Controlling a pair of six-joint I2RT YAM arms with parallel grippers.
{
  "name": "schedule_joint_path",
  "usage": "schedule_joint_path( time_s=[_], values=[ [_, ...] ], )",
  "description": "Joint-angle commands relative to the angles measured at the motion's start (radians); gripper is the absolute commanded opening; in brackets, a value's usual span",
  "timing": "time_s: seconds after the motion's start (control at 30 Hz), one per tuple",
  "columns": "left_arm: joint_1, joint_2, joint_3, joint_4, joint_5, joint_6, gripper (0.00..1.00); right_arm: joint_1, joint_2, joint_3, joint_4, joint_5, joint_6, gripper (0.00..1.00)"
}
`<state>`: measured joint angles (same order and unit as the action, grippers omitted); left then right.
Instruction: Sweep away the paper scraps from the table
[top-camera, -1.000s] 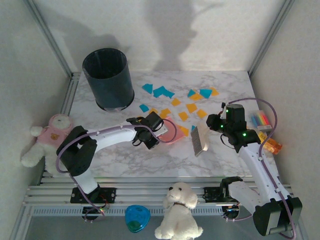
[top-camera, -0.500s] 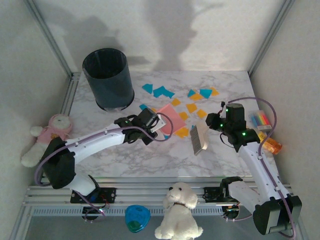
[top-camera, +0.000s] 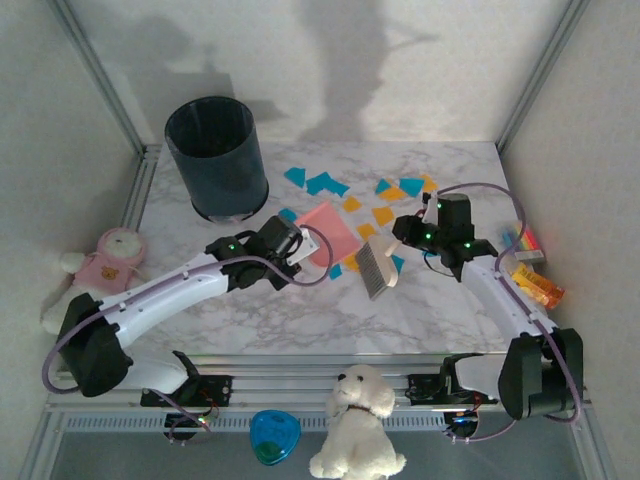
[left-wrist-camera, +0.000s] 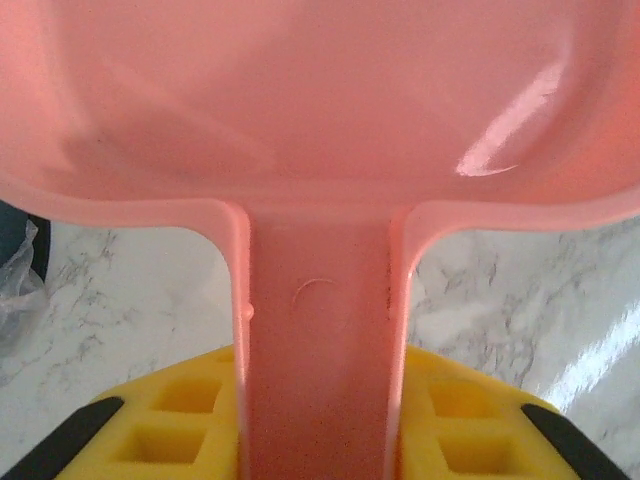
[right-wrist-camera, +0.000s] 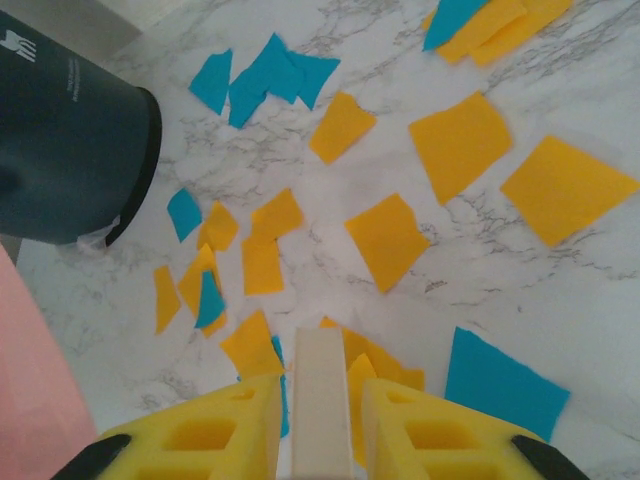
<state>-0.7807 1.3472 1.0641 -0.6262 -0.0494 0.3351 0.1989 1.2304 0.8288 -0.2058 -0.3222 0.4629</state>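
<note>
- Your left gripper (left-wrist-camera: 320, 440) is clamped tight on the flat handle of the pink plastic dustpan (left-wrist-camera: 320, 120), with a yellow finger (left-wrist-camera: 170, 430) pressed against each side.
- From above, the pan sits at centre frame, its far edge right among the scraps.
- Your right gripper (right-wrist-camera: 320, 425) is closed on the white handle of a small grey-bristled brush (top-camera: 374, 268), which hangs just right of the dustpan.
- The orange-yellow and teal-blue paper scraps (right-wrist-camera: 460, 140) are scattered over the upper middle of the white marble-pattern table (top-camera: 450, 305), some directly ahead of your right fingers.
- A dark round bin (top-camera: 215, 155) stands on the table at upper left, with a few scraps near its base.
</note>
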Motion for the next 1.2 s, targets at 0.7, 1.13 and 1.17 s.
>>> schedule_joint_path(
  time_s=[0.7,1.13,1.17],
  values=[
    [0.001,0.147,0.036,-0.215,0.181,0.205,0.0,-0.003,-0.087,-0.022,-0.113,0.19,-0.107,0.0],
    [0.002,0.142,0.039,-0.239,0.168,0.213,0.0,0.0,-0.112,0.019,-0.017,0.007,-0.056,0.0],
    [0.002,0.142,0.039,-0.239,0.169,0.213,0.0,-0.002,-0.1,0.022,-0.007,-0.004,-0.052,0.0]
  ],
)
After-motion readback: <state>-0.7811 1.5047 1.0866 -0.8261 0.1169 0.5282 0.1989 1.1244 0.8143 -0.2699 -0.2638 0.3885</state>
